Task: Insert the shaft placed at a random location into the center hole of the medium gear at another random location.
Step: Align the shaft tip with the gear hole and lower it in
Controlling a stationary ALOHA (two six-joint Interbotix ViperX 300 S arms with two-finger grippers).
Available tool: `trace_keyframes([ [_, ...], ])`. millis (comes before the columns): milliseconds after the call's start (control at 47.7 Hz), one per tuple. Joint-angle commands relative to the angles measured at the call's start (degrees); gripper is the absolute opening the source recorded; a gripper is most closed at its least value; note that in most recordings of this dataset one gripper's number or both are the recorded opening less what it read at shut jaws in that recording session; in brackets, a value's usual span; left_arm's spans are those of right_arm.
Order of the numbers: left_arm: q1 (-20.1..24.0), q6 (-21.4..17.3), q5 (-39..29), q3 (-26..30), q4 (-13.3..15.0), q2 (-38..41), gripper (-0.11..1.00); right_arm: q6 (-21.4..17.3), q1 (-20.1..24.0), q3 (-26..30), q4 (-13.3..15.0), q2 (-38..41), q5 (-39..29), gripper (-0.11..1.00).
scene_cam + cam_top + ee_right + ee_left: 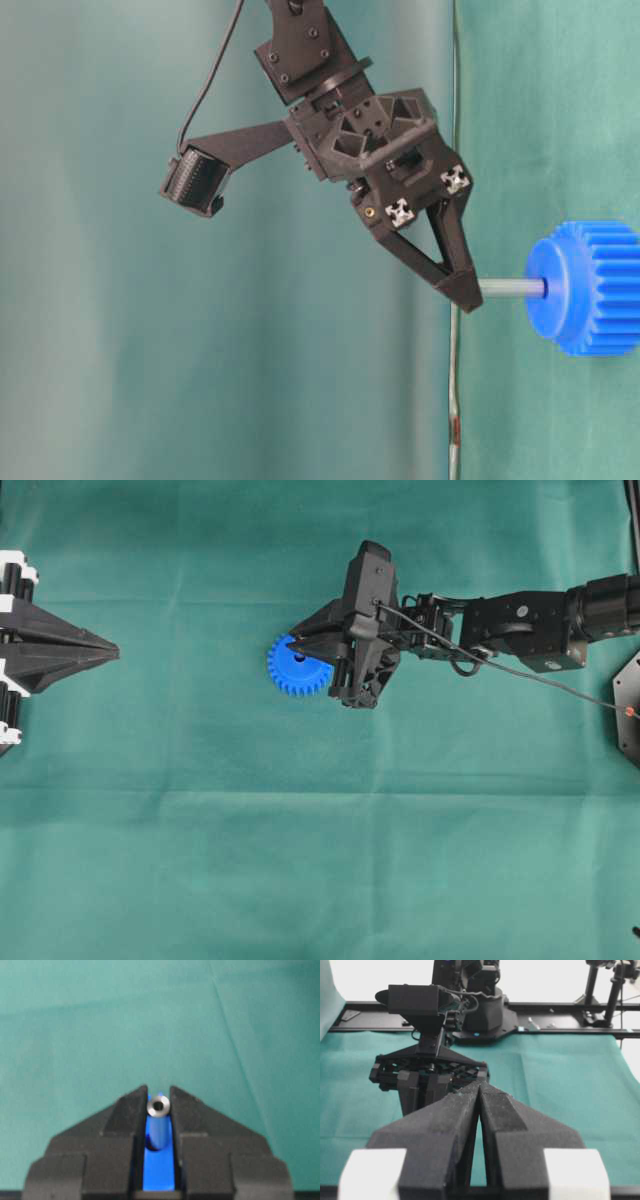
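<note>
- The right end effector [303, 646] hangs over the medium gear [297, 666], fingertips above the hub, arm reaching in from the right side of the overhead view.
- Its fingers are narrow and pinch the shaft [512, 288] by its upper end; in the right wrist view the silver shaft end [158, 1106] sits squeezed between the two black fingers [125, 1110].
- From the table-level view, the shaft runs straight from the fingertips [462, 292] into the middle of the blue hub [545, 290], its far end at the center hole; how deep it sits I cannot tell.
- The gear lies flat on the green-covered counter [300, 860], a little left of the middle in the overhead view, teeth showing round its left rim.
- Blue of the gear [159, 1170] shows in the gap between the right fingers, directly beneath the shaft.
- The left end effector [112, 654] sits at the far left edge, well apart from the gear, its fingers pressed together with only a thin slit showing in its own wrist view [479, 1110], holding nothing.
</note>
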State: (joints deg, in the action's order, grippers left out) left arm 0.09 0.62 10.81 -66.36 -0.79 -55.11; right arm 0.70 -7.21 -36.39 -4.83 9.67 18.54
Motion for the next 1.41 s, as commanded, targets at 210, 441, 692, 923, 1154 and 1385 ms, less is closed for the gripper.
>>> trace_keyframes([
  [210,0.00,0.09,0.26,1.41,-0.18,0.35,0.00,-0.88,0.00,1.23,-0.44,0.53,1.49,0.13],
  [441,-0.09,0.09,0.26,1.41,-0.18,0.35,0.00,-0.88,0.00,1.32,-0.88,0.35,1.58,0.13],
  [692,-0.09,0.09,0.26,1.41,-0.18,0.35,0.00,-0.70,0.00,1.05,-0.70,-3.16,1.23,0.13],
  [923,-0.09,0.09,0.26,1.41,-0.18,0.44,0.00,-0.62,0.09,0.79,-0.70,-3.60,0.97,0.13],
  [1154,-0.09,0.09,0.26,1.41,-0.18,0.35,0.00,-0.62,0.88,0.62,-0.70,-3.25,1.32,0.13],
  [1385,0.00,0.09,0.26,1.41,-0.18,0.44,0.00,-0.62,0.88,0.88,-0.70,-1.23,2.46,0.13],
])
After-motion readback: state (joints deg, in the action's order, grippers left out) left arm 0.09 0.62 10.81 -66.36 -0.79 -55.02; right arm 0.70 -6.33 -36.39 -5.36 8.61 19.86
